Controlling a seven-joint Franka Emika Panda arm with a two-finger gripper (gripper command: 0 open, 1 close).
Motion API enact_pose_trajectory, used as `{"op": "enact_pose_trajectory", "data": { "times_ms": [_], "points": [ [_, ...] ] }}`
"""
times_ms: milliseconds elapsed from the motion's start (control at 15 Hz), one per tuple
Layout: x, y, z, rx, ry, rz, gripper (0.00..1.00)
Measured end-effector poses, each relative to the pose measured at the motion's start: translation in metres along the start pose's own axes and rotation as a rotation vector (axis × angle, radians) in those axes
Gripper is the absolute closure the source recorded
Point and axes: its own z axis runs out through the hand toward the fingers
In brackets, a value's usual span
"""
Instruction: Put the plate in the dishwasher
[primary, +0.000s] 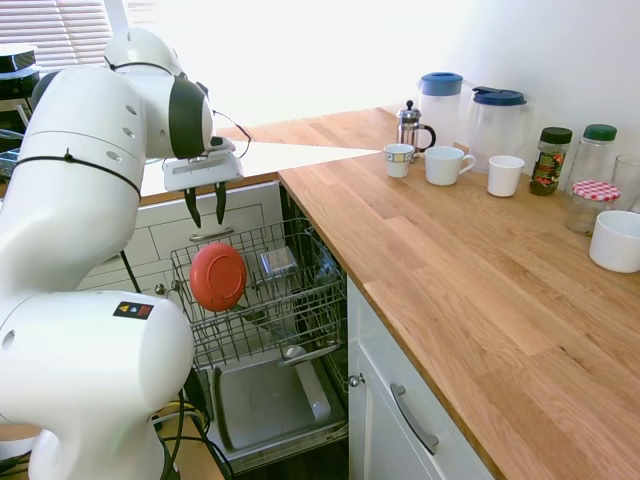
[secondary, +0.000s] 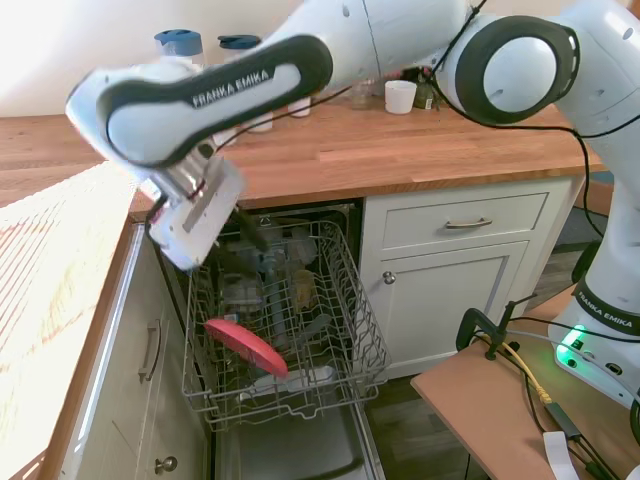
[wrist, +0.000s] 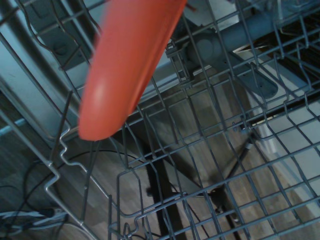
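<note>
You'll see the plate (primary: 218, 277) leaning, probably propped by wires, in the dishwasher (primary: 262, 300) rack. Your gripper (primary: 205, 212) hangs above it, fingers apart, holding nothing.

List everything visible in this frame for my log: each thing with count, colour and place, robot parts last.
plate: 1, coral red, leaning in the wire rack, free of the pincer
dishwasher: 1, grey door down, rack pulled out, under the counter
counter: 1, light wood
French press: 1, glass and metal, back of counter
jugs: 2, clear with blue lids, behind the mugs
mugs: 3, white, in a row on the counter
jars: 3, varied lids, right end of counter
bowl: 1, white, far right
cabinets: white, beside the dishwasher
pincer: 1, dark fingers open, above the plate
</note>
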Motion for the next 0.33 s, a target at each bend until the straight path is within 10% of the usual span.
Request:
{"op": "enact_pose_trajectory", "data": {
  "times_ms": [333],
  "points": [
    [0.062, 0.211, -0.123, 0.298, -0.034, 0.115, 0.00]
  ]
}}
